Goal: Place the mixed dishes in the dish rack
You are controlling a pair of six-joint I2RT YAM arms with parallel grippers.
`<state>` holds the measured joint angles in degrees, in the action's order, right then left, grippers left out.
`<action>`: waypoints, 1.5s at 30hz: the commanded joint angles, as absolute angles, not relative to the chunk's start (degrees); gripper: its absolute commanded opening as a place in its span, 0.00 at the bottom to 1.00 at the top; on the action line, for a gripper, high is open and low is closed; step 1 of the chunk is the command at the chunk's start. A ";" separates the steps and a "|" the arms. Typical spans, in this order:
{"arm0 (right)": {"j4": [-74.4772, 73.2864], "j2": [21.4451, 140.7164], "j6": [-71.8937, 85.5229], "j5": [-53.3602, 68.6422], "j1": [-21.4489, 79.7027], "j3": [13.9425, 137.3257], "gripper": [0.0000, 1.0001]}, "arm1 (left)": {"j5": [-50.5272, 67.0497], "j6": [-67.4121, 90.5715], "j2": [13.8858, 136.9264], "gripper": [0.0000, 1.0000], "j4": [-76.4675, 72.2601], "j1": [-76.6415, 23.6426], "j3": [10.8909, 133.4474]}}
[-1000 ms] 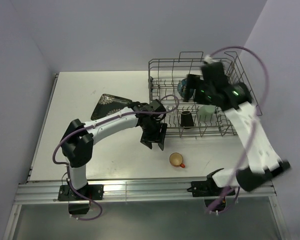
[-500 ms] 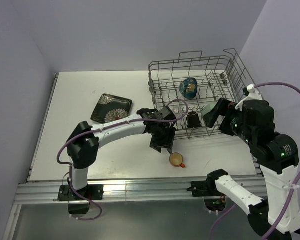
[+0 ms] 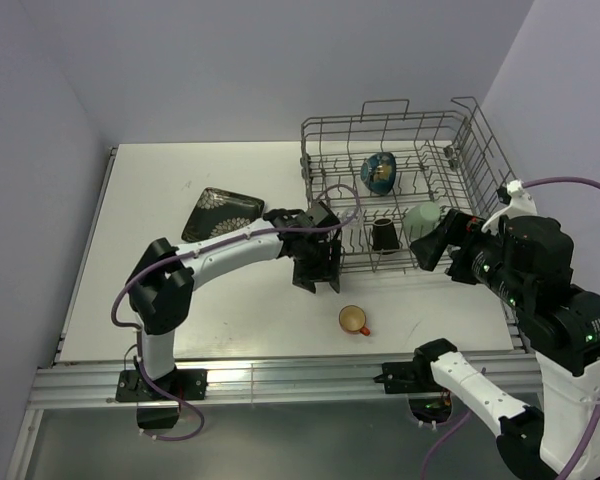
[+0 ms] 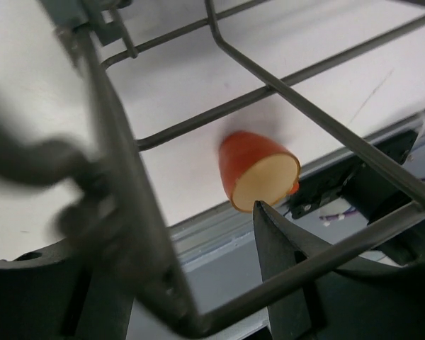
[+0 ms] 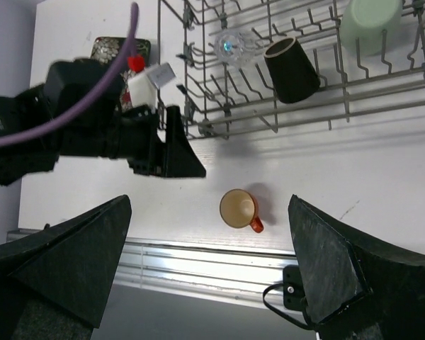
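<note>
Left gripper (image 3: 316, 282) hangs with its jaws apart and nothing between them, just beside the near left corner of the rack (image 3: 425, 165); in its wrist view the rack's wires cross close in front of the lens. Right gripper (image 3: 426, 248) is spread wide and empty, raised by the rack's near right corner in the top view.

White bench (image 3: 180, 300) sits in a corner of plain pale lilac walls, with an aluminium rail (image 3: 280, 378) along its near edge. The rack stands at its far right. Inside, the bowl (image 3: 378, 172) sits among the tines toward the back, and the black mug (image 3: 383, 235) and green cup (image 3: 421, 220) toward the front, with the glass (image 5: 231, 46) at the front left. The orange mug (image 3: 354, 320) stands mouth up on the bench, near the rack's front but apart from it. The plate (image 3: 223, 212) lies flat on the bench, left of the rack
</note>
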<state>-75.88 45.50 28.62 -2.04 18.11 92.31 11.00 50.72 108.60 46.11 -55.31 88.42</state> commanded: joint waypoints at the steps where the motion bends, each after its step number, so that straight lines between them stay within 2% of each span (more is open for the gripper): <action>1: -77.25 44.91 26.72 -2.02 17.84 94.13 1.00 | 5.36 51.95 108.81 0.66 48.52 -48.79 88.50; 6: -77.87 43.60 26.10 -1.23 17.84 92.64 1.00 | 2.73 51.33 108.02 0.67 51.58 -46.32 90.88; 10: -77.78 42.89 25.93 -0.44 17.93 92.20 1.00 | 1.50 52.82 104.60 0.70 52.12 -46.23 88.08; 16: -75.68 39.83 25.75 -0.35 17.84 89.13 1.00 | 0.35 59.67 94.23 0.72 50.89 -52.37 81.31; 20: -75.58 38.85 27.33 1.22 17.84 87.45 1.00 | 0.35 64.59 90.44 0.71 47.03 -61.06 78.31; 27: -77.78 38.06 26.98 0.09 17.84 90.53 1.00 | 0.35 65.66 100.01 0.66 43.86 -66.88 80.77; 34: -82.43 35.51 28.21 -2.10 17.84 93.60 1.00 | -6.05 66.09 105.03 0.64 42.63 -67.50 83.58; 45: -82.97 33.22 29.35 -0.88 17.93 95.36 1.00 | -1.32 65.57 109.16 0.60 37.97 -67.41 83.58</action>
